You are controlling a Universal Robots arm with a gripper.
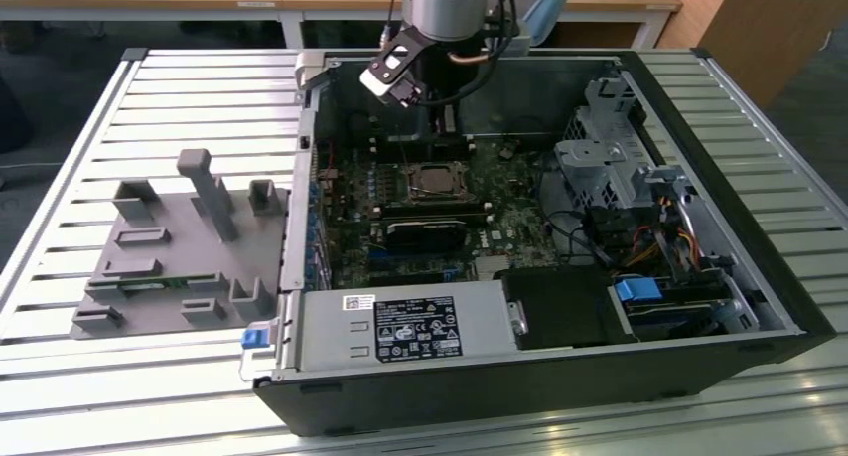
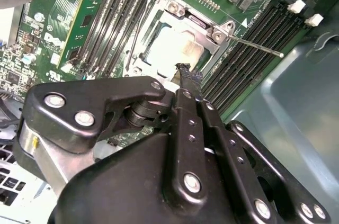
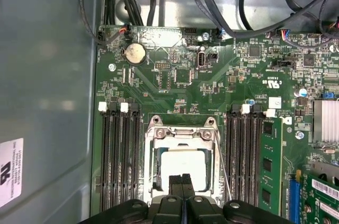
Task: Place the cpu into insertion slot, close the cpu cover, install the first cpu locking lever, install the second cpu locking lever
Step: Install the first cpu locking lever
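Jaws pressed together, empty, over one cpu [image 3: 179,163] framed by one cpu cover [image 3: 181,133].

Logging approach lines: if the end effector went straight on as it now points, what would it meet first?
Likely the cpu, seen through the window of the cpu cover; depth is unclear, so the cover's edge might come first.

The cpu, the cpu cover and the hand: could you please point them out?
cpu [image 3: 183,160]: first wrist view, pale metal top.
cpu cover [image 3: 150,168]: first wrist view, silvery side bar of frame.
hand [image 3: 181,178]: first wrist view, midway between fingertips.
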